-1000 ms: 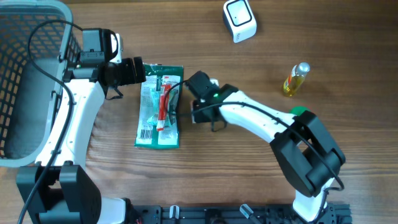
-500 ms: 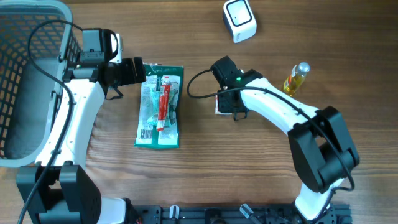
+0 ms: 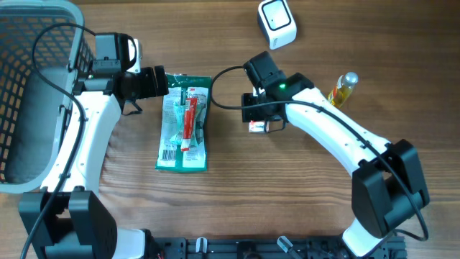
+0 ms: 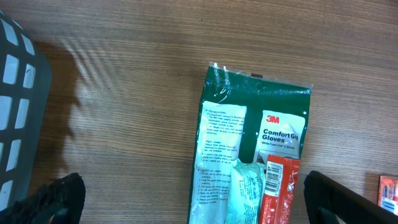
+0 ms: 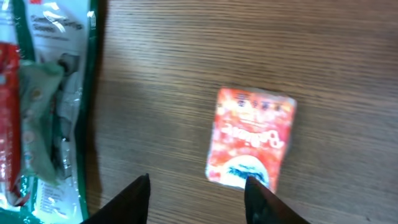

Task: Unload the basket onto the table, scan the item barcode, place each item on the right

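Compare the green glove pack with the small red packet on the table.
The glove pack is far larger than the red packet. The glove pack is green and partly see-through; the red packet is printed red and white. Both lie flat on the wooden table.

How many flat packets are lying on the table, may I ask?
2: the green glove pack left of centre, a small red packet to its right. More may be hidden.

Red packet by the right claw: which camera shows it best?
Right wrist: the red packet lies whole in view, print blurred. Overhead shows only a corner under the right claw; left wrist catches a sliver at the frame's right edge.
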